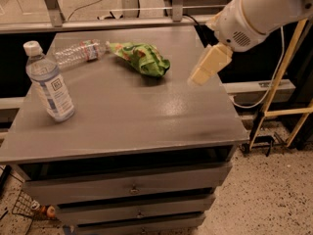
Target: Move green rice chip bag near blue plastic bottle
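The green rice chip bag (142, 58) lies crumpled on the grey table top (146, 116), at the back near the middle. The blue plastic bottle (49, 83) stands upright near the table's left edge, white cap on top, well apart from the bag. My gripper (209, 64), cream-coloured on a white arm, hangs above the table's right side. It is to the right of the bag and does not touch it. It holds nothing that I can see.
A smaller ridged clear bottle (77, 52) lies on its side at the back left, touching the bag's left end. The table has drawers below. A yellow frame (279, 82) and cables stand to the right of the table, a rail behind it.
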Controlling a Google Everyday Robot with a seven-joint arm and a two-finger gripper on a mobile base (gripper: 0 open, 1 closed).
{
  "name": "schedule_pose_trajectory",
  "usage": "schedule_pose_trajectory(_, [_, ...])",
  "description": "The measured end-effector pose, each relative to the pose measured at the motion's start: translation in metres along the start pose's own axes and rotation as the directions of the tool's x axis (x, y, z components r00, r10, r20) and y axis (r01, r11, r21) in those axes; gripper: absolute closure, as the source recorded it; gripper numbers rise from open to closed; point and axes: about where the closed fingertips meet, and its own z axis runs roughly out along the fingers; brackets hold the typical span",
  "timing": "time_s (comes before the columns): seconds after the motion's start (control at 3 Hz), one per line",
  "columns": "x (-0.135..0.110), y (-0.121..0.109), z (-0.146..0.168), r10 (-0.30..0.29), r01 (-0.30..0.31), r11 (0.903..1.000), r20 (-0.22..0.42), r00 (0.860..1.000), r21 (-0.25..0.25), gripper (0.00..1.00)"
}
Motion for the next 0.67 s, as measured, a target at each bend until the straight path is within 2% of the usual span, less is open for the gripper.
schedule_pose_trajectory(0.33, [-0.029, 0.002, 0.026, -0.038, 0.038, 0.9993, -0.003, 0.999, -0.004, 0.0])
schedule_pose_trajectory(0.67, [-0.053, 0.007, 0.059, -0.05, 0.05, 0.9987, -0.044, 0.998, 0.002, 0.0])
